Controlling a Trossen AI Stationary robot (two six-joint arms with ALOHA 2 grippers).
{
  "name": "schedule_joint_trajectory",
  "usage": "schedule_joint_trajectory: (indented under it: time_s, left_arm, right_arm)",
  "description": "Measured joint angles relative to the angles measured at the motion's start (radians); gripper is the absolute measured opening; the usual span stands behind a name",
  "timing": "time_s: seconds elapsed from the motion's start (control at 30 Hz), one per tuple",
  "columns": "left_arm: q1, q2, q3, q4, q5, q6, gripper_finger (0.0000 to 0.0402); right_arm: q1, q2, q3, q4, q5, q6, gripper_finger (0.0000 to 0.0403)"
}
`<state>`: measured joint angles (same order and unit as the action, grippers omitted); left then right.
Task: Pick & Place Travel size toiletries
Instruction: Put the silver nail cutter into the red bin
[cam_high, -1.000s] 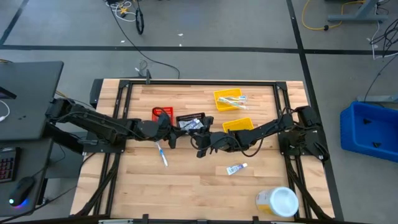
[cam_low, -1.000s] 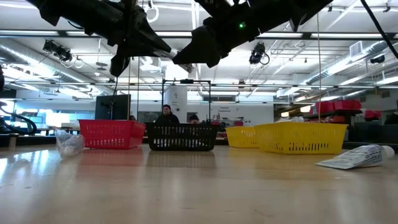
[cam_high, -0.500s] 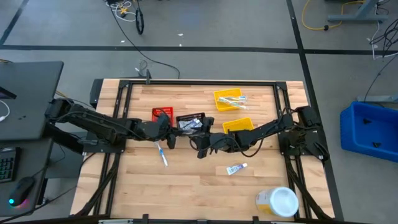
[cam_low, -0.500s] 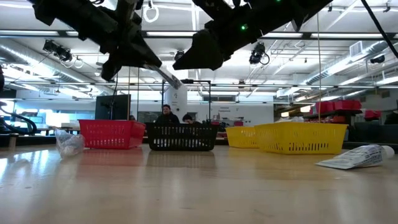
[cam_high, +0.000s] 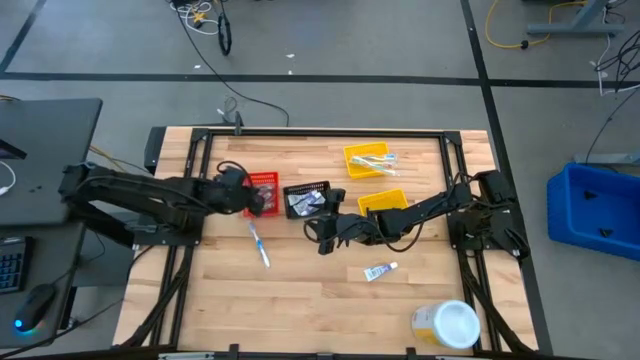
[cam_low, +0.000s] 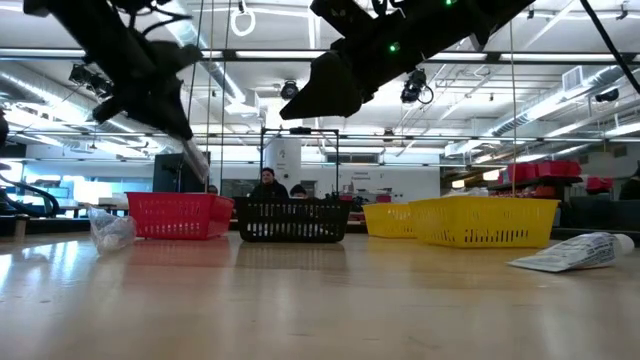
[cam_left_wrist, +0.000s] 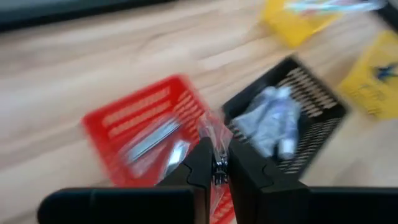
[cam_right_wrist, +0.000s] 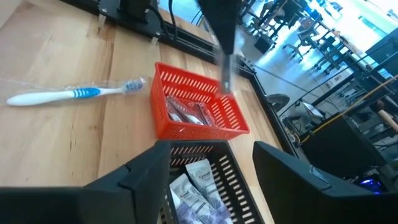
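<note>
- Pinched nearly together, the left gripper (cam_left_wrist: 214, 163) jaws hold a thin clear-wrapped item (cam_left_wrist: 213, 134) over the red bin (cam_left_wrist: 146, 127); what it is we cannot tell.
- From above, we place that gripper (cam_high: 254, 201) at the red bin's (cam_high: 264, 182) front edge, where the wrapped item itself is hidden.
- Our right gripper (cam_high: 325, 234) hangs just in front of the black bin (cam_high: 308, 188), and its wrist view shows the jaws spread wide with nothing between them.
- That wrist view also shows silvery sticks (cam_right_wrist: 186, 112) in the red bin (cam_right_wrist: 198, 109) and sachets (cam_right_wrist: 196, 186) in the black bin (cam_right_wrist: 231, 177), plus a toothbrush (cam_right_wrist: 74, 93) in clear wrap on the table (cam_right_wrist: 56, 143).
- Overhead, we find the toothbrush (cam_high: 259, 245) left of the right gripper, a tube (cam_high: 379, 271) further forward, and brushes (cam_high: 372, 157) in the far yellow bin (cam_high: 358, 167).
- At table height, a clear-wrapped item lies left of the red bin and the tube (cam_low: 572, 253) lies in the foreground, right of the near yellow bin (cam_low: 485, 221).
</note>
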<state>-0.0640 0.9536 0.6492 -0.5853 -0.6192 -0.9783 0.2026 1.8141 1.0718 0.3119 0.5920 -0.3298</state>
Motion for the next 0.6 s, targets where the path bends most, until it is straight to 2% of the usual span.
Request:
schedule_joint_trajectory:
  time_s: [0.27, 0.6]
  left_arm:
    - [0.003, 0.098, -0.097, 0.138, 0.012, -0.140, 0.0035]
    - [0.042, 0.196, -0.146, 0.222, 0.078, -0.186, 0.0047]
  right_arm:
    - [0.000, 0.000, 0.000, -0.001, -0.002, 0.014, 0.0210]
    - [0.000, 0.000, 0.000, -0.005, -0.002, 0.014, 0.0182]
